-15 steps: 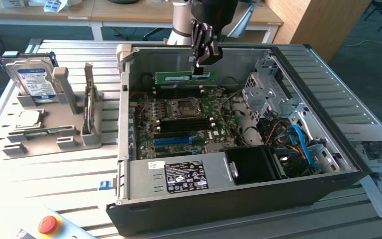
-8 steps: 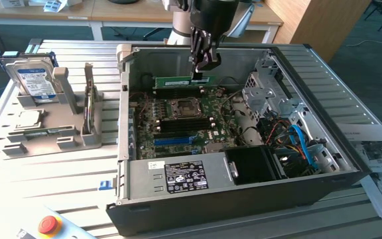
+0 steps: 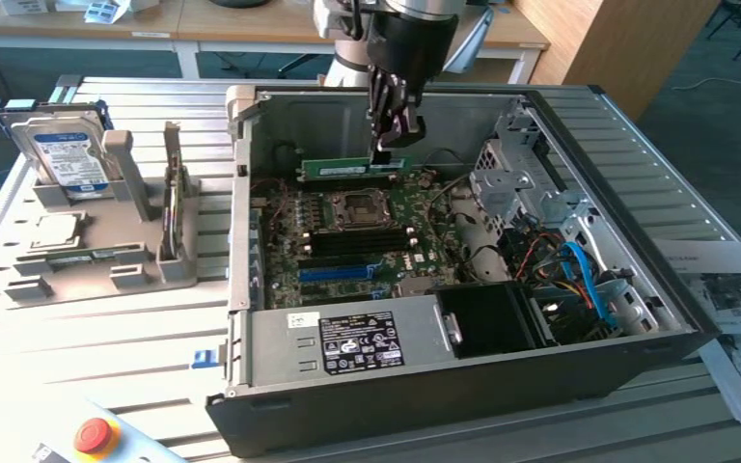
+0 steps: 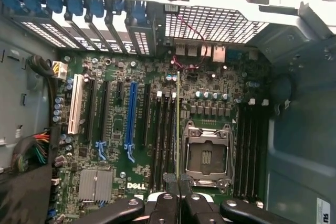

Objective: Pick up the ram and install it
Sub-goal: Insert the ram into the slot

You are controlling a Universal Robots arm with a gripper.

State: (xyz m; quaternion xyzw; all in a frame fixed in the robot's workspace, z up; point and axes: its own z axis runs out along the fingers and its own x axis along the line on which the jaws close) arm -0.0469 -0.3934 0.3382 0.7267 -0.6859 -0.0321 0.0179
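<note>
Exterior view, hand (image 3: 389, 152) clamped tight on the ram (image 3: 344, 168), level above motherboard (image 3: 412, 241) inside open case (image 3: 474, 386).

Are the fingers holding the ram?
Yes, the fingers are shut on the ram, held above the motherboard.

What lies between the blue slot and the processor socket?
Black memory slots, and the ram, edge-on in the shut gripper. This shows in the wrist view.

The ram (image 3: 351, 168) hangs inside the case (image 3: 474, 386), above the motherboard (image 3: 409, 246), beside the socket (image 3: 358, 209).
</note>
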